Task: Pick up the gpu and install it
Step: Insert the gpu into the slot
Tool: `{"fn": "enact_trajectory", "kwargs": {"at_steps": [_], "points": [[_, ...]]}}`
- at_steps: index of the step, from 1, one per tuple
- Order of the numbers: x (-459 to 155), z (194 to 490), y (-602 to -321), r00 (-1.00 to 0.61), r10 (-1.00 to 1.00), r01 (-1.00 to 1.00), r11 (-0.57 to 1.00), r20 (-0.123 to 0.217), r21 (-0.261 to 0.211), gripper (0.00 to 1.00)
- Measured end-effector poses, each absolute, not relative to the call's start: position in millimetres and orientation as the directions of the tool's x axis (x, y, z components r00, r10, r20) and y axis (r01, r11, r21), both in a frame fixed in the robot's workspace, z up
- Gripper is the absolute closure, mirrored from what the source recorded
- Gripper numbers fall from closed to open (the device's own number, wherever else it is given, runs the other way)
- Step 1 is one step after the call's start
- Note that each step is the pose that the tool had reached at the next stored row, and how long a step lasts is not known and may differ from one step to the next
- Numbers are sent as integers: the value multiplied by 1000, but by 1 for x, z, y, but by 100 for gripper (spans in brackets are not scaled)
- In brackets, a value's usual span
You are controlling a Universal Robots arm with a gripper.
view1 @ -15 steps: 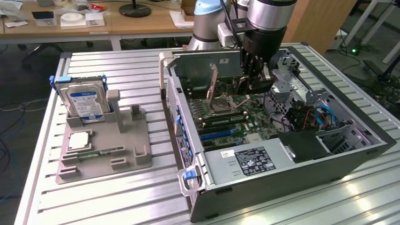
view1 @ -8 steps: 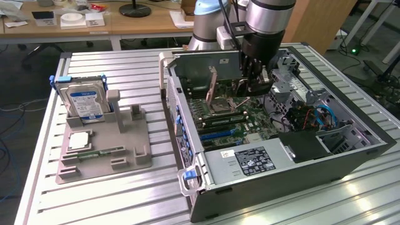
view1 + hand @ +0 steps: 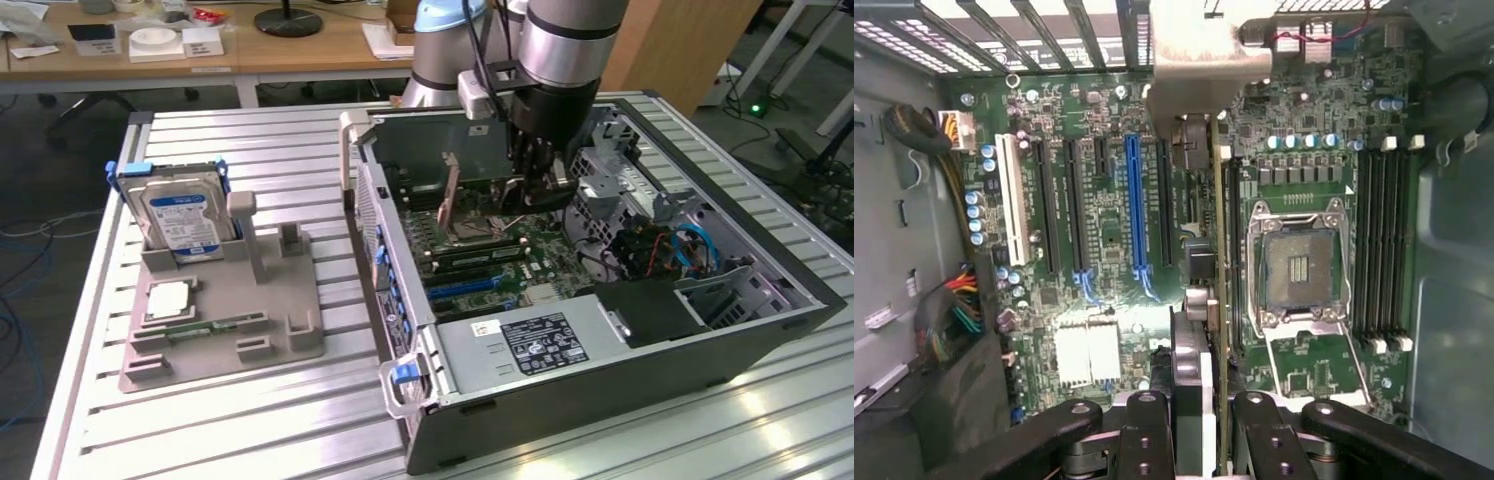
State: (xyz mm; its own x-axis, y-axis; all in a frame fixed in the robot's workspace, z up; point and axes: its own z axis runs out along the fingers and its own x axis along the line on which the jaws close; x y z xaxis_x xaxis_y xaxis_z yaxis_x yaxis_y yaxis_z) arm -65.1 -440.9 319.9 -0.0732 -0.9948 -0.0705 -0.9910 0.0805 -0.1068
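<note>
1. Starting at the near edge of the slatted metal worktop (image 3: 240, 420), an open computer case (image 3: 641, 390) lies on its side toward the exterior view's right. Its power supply (image 3: 534, 345), with a black label, is at the near end.
2. Beside the case, toward the exterior view's left, a grey holder tray (image 3: 267, 300) sits on the worktop. A processor chip (image 3: 170, 300) and a narrow memory stick (image 3: 214, 328) lie in it.
3. Farther back on the same tray, a hard drive (image 3: 180, 215) with a blue label stands upright.
4. Inside the case, the motherboard (image 3: 1104, 150) lies flat. It carries a white slot (image 3: 1012, 200), several black slots, a blue slot (image 3: 1137, 200), a processor socket (image 3: 1299, 265) and memory slots (image 3: 1384, 250).
5. The pincer (image 3: 1199, 415) is closed on the gpu (image 3: 1194, 350), with one of its fingers (image 3: 1144, 430) on either face of the card.
6. The gpu stands on edge over the motherboard, between the black slots and the processor socket. Its silver bracket (image 3: 1204, 55) points toward the case's rear wall. Whether the card sits in a slot I cannot tell.
7. Toward the worktop's far edge, the arm (image 3: 574, 40) reaches down into the case.
</note>
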Motion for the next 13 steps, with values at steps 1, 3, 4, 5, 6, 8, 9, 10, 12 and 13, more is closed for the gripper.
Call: {"fn": "enact_trajectory", "kwargs": {"at_steps": [1, 3, 4, 5, 6, 8, 9, 10, 12, 13], "points": [[-65, 320, -441, -74, -995, -991, 80, -65, -107, 72], [-65, 320, -441, -74, -995, -991, 80, -63, -107, 72], [-65, 320, -441, -74, -995, -991, 80, -63, -107, 72], [-65, 320, -441, -74, -995, -991, 80, -63, -107, 72], [-66, 320, -441, -74, -995, -991, 80, -62, -108, 72], [-66, 319, -441, -74, -995, -991, 80, -63, -107, 72], [-67, 319, -441, -74, -995, -991, 80, -63, -108, 72], [-68, 319, -441, -74, -995, -991, 80, -63, -108, 72], [-73, 317, -441, -75, -995, -991, 81, -63, -107, 72], [-73, 316, -441, -75, -995, -991, 81, -63, -105, 72]]}}
